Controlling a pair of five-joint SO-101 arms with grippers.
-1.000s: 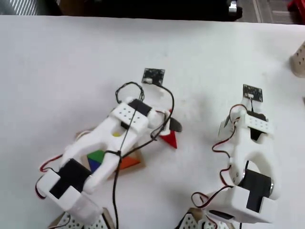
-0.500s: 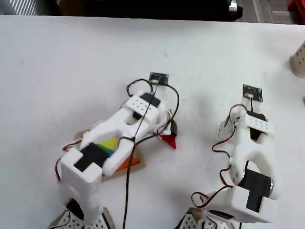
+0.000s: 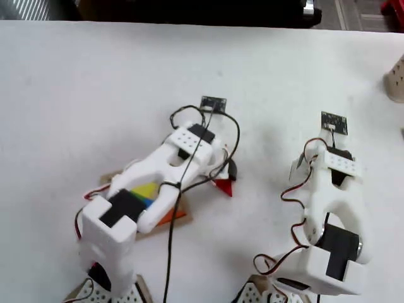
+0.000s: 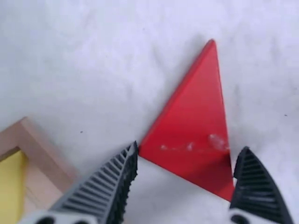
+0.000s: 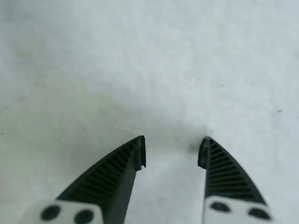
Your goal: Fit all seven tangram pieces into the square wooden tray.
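A red triangle piece lies flat on the white table just right of the wooden tray. My left gripper is open and hangs right over the triangle's wide end, one finger at each side. In the high view the red triangle peeks out beside the left gripper. The tray holds yellow, blue and orange pieces, mostly hidden under the left arm. A corner of the tray with a yellow piece shows in the left wrist view. My right gripper is open over bare table.
The right arm stands at the right side of the table, well apart from the tray. A pale object sits at the far right edge. Arm bases occupy the front edge.
The left arm swung right and forward, its gripper settling over the red triangle. More of the tray's yellow piece is uncovered. The right arm stayed still.
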